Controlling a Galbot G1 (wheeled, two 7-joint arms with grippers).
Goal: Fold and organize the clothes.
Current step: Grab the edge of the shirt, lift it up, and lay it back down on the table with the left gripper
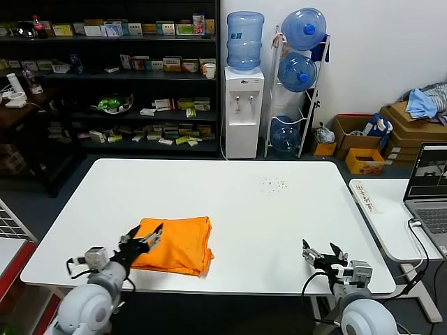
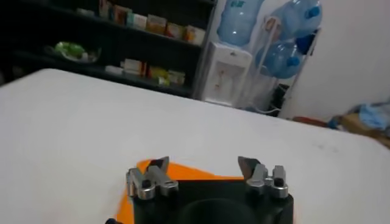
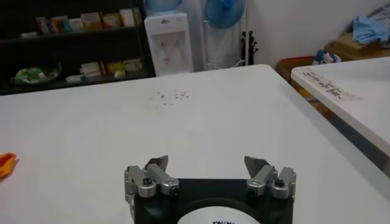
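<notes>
A big white table fills the middle. Behind it, at the top, stands a dark shelf full of small boxes. A white water cooler is beside it. A laptop sits at the right edge.

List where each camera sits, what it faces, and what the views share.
Head view: on the head, looking down at the white table; both arms show, left gripper over the folded orange T-shirt, right gripper idle.
Left wrist view: over open jaws, toward the shelves.
Right wrist view: over open jaws, across the table.
Shared: the water dispenser.
</notes>
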